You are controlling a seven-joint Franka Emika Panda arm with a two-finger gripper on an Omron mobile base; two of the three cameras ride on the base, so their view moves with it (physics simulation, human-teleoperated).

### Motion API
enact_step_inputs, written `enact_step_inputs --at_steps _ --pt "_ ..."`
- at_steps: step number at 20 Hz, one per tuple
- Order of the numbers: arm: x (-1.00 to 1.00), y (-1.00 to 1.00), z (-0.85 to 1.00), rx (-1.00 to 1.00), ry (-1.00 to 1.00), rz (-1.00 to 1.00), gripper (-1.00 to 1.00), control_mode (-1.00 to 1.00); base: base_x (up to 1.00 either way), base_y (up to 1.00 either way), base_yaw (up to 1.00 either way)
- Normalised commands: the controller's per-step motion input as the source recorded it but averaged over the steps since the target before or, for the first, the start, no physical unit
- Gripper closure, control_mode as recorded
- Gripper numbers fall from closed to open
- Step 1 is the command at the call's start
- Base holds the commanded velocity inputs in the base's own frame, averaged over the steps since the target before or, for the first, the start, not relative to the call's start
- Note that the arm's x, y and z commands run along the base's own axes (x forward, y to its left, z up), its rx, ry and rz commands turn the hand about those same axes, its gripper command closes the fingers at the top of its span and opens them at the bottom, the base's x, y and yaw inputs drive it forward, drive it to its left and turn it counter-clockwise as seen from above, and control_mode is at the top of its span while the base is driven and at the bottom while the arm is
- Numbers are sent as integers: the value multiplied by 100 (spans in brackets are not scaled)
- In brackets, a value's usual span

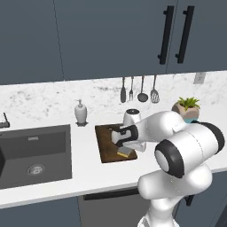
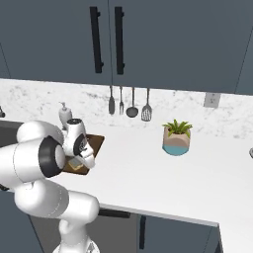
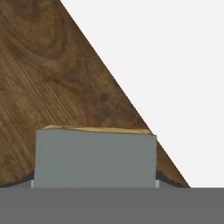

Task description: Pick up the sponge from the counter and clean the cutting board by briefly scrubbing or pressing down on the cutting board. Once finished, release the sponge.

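Sponge [image 1: 126,152] sat on board [image 1: 106,144] near its 5 o'clock corner, gripper [image 1: 127,147] low over it, likely for scrubbing; jaws hidden, so grip couldn't be told. Counter [image 1: 88,173] lay around.

The yellow, grey-faced sponge [image 3: 95,158] lies flat on the dark wooden cutting board [image 3: 48,78] on the white counter [image 3: 175,65].
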Motion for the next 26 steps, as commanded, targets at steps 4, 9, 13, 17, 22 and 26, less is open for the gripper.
enact_step_inputs --at_steps 4,9,13,17,22,26 --pt "-13 -98 -58 1 0 -2 100 -100 0 0 0" --pt "-1 -62 -55 0 0 -8 100 -100 0 0 0" --pt "8 -9 -63 0 -15 -10 100 -100 0 0 0" --pt "19 -2 -27 0 -25 -10 100 -100 0 0 0" --pt "39 0 -19 0 -14 -11 100 -100 0 0 0" --pt "48 0 -13 0 -12 -9 100 -100 0 0 0"
